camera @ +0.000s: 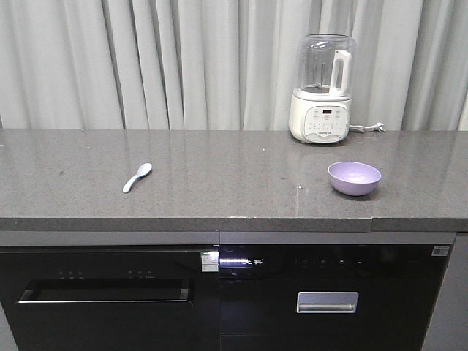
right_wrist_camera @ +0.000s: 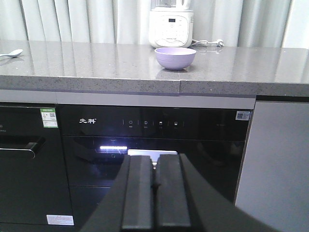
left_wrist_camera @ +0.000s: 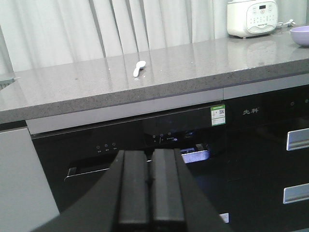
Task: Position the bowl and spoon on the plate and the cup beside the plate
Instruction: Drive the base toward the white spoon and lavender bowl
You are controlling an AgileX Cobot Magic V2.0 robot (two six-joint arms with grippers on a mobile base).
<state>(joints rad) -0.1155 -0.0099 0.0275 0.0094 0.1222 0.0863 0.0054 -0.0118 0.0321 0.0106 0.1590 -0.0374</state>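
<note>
Lavender and matte, the round bowl (right_wrist_camera: 175, 58) sat on the speckled grey stone counter (right_wrist_camera: 96, 67), above and beyond the right gripper (right_wrist_camera: 154, 162), whose flat black fingers (right_wrist_camera: 137, 193) were pressed together on nothing. The left gripper (left_wrist_camera: 150, 157) was likewise closed and empty, with the pale spoon (left_wrist_camera: 139, 68) lying above it. Only the front view showed the white blender (camera: 322, 88) whole, clear jug included.

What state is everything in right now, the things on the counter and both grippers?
bowl: upright, empty, on the counter.
spoon: lying flat on the counter.
blender: upright, jug looks empty.
left gripper: shut, holding nothing.
right gripper: shut, holding nothing.
</note>
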